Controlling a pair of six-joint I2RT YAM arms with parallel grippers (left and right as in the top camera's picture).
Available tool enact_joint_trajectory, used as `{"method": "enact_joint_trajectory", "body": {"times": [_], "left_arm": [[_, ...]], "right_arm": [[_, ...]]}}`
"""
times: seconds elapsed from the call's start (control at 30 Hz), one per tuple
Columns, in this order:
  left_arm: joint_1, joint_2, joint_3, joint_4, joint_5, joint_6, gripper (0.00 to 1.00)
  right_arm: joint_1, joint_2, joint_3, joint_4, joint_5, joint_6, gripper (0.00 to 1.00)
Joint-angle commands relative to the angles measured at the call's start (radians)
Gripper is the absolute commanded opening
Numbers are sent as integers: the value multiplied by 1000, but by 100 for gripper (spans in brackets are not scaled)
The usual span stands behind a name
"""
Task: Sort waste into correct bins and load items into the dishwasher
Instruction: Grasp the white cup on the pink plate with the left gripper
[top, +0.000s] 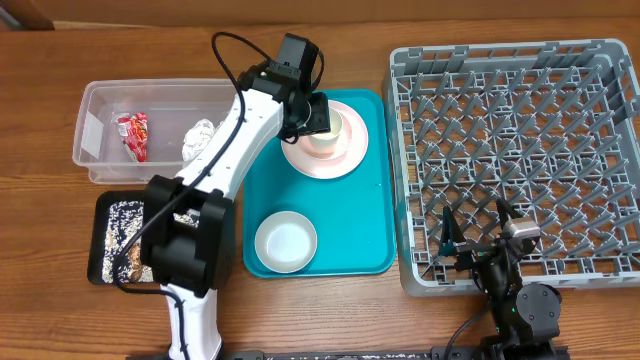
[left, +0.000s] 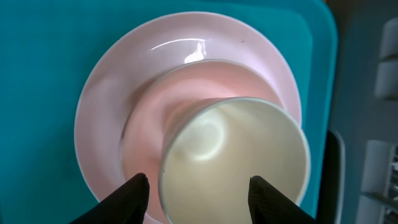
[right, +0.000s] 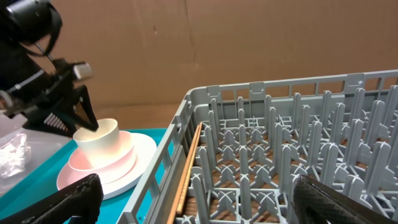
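Left pincer (left: 199, 190) hangs over the far half of the flat teal plastic serving tray (top: 365, 230). Its two black fingers (left: 130, 198) are spread apart astride the small white cup (left: 236, 155), one outside the wall and the other over the mouth, with no squeeze on it that I can see. The cup stands in a pink bowl on the round pale pink plate (left: 106, 99) on that same far half. The waste looks dealt with. The small red printed snack wrapper (top: 133, 135) and the crumpled white paper napkin (top: 198, 138) lie in the clear rectangular plastic tub (top: 100, 100), left of the teal tray's far end. The whitish rice-like scraps (top: 118, 238) sit in the shallow black rectangular plastic tray (top: 100, 200), left of its near end. Loading, by my reading, has begun, with chopsticks already in the rack. The large square grey pegged plastic dish rack (top: 520, 150), right of the teal tray, shows no dish among its pegs. Cup, pink bowl, plate and the small round whitish bowl (top: 285, 242) on the teal tray's near end remain. Right pincer (top: 478, 237) sits empty, fingers spread wide, right of the teal tray at the rack's near rim.
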Motion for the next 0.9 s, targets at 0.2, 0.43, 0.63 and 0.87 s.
{"method": "enact_joint_trajectory", "body": {"times": [0.2, 0.43, 0.63, 0.87], "left_arm": [[7, 30, 23, 5, -3, -14, 35], [19, 11, 25, 2, -3, -14, 23], [30, -2, 25, -16, -2, -14, 16], [33, -8, 26, -42, -2, -14, 4]], "right_arm": [[4, -12, -11, 8, 3, 2, 100], [4, -12, -11, 8, 3, 2, 100], [4, -12, -11, 8, 3, 2, 100], [4, -12, -11, 8, 2, 2, 100]]}}
